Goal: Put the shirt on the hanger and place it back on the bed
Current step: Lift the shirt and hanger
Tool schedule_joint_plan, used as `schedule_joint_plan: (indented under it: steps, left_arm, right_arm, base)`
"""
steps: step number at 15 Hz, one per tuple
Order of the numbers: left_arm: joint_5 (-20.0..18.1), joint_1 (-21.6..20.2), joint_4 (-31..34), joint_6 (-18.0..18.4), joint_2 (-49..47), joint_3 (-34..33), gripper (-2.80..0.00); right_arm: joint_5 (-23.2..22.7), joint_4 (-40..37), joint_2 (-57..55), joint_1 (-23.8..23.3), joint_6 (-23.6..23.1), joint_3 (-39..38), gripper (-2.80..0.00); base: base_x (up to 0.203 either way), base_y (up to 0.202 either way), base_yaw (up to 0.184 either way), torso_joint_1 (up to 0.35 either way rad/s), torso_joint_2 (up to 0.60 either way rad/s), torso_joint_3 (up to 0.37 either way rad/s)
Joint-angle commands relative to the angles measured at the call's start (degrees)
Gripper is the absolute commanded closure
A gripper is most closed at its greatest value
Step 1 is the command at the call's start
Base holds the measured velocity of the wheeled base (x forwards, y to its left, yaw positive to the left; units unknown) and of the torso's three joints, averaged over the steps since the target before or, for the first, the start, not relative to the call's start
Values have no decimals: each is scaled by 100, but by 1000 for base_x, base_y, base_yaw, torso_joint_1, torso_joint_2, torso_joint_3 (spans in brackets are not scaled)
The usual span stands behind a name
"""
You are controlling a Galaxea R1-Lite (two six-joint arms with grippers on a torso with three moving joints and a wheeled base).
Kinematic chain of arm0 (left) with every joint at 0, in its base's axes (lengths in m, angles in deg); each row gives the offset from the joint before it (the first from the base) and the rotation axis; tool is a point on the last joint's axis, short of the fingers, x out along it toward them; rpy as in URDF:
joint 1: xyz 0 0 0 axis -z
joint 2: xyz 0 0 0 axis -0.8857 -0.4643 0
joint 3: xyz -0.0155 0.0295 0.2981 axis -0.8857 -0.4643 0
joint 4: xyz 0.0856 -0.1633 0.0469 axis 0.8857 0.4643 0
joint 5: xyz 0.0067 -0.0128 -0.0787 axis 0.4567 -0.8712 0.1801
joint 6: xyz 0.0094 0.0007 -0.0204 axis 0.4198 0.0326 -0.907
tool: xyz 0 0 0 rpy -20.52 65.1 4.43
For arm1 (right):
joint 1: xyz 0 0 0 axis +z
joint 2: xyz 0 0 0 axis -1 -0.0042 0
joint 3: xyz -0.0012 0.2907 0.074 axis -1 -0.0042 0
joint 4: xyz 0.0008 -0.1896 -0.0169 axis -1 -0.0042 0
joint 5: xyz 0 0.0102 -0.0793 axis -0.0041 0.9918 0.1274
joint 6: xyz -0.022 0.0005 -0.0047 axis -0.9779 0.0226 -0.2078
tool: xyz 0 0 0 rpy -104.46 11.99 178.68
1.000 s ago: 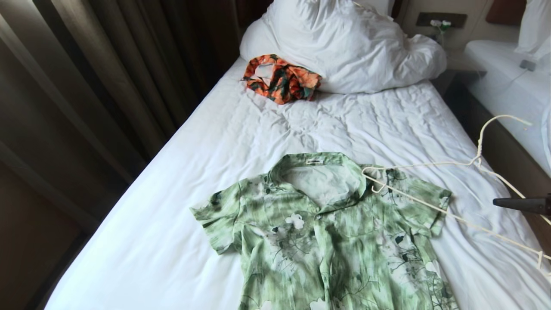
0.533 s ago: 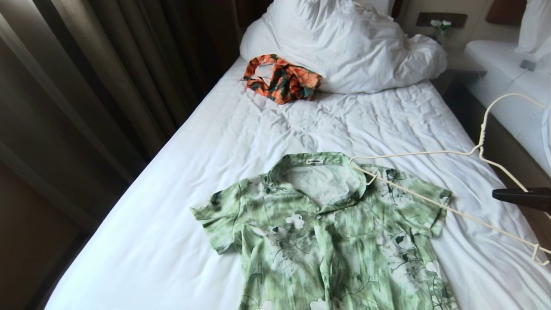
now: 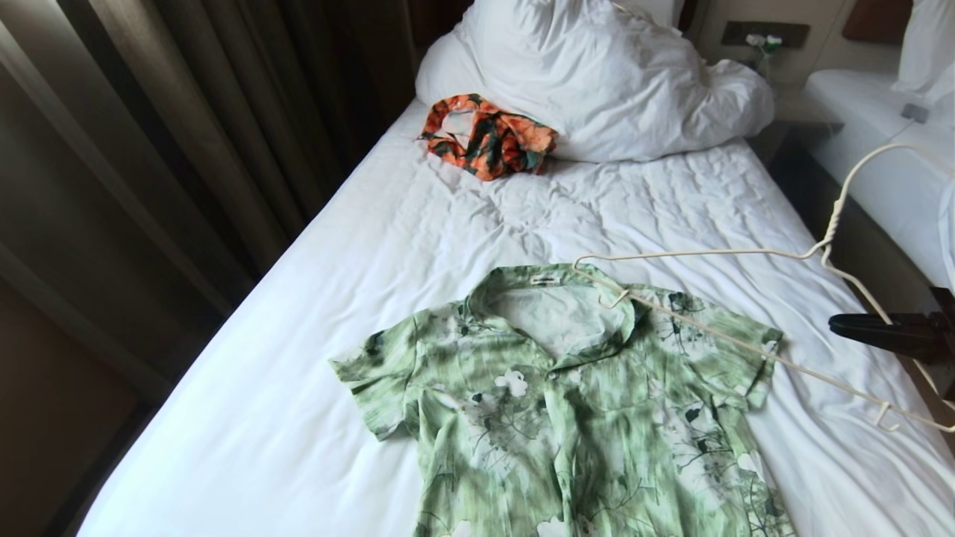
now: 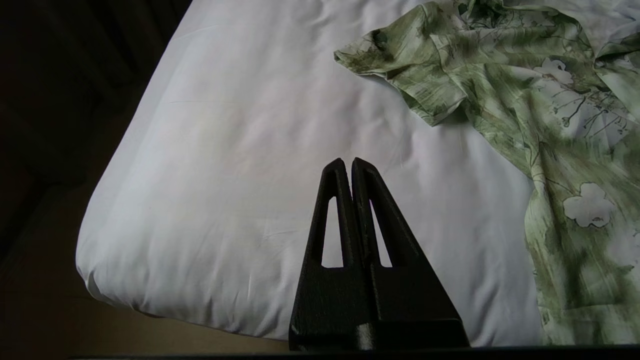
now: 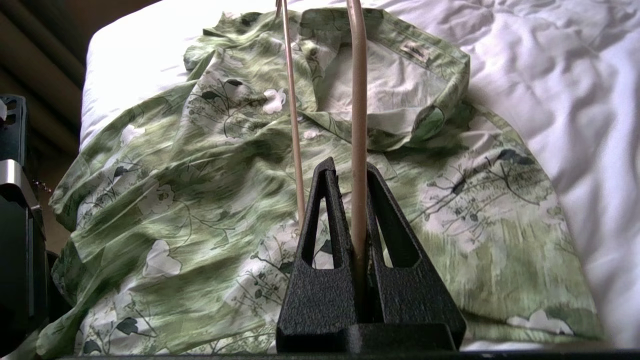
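Shirt (image 3: 574, 403) lay flat, lower centre of head view, on bed (image 3: 298, 388); collar open. Thin, limp cloth, likely light; best taken at collar edge. Hanger (image 3: 746, 347), stiff thin wire at right, one end over the collar; right gripper (image 5: 350, 172) clamped on a wire. Left gripper (image 4: 348, 162) closed, empty. Collar label (image 5: 414, 50) present, text unreadable.

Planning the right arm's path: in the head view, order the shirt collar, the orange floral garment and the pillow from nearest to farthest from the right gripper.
From the right gripper, shut on the hanger:
1. Shirt collar, to its left, where the hanger's tip lies.
2. Pillow, up at the bed's head.
3. Orange floral garment, against the pillow's left side.
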Motion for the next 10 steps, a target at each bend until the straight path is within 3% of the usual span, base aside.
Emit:
schedule_joint_plan:
  steps: [1,4,10]
  left_arm:
    - [-2,-1,5,3,-7,3,0]
    - [-2,-1,5,3,-7,3,0]
    - [20,-1,5,-56,-7,3,0]
  right_arm:
    - [-217,467,-363,207,-43,-22,0]
    - [-528,549,-222,293,-43,-331,0]
    - [-558,483,419,269,92,-510,0]
  base:
    - [0,0,0,0,0,0]
    - [0,0,0,0,0,0]
    - [0,0,0,0,0,0]
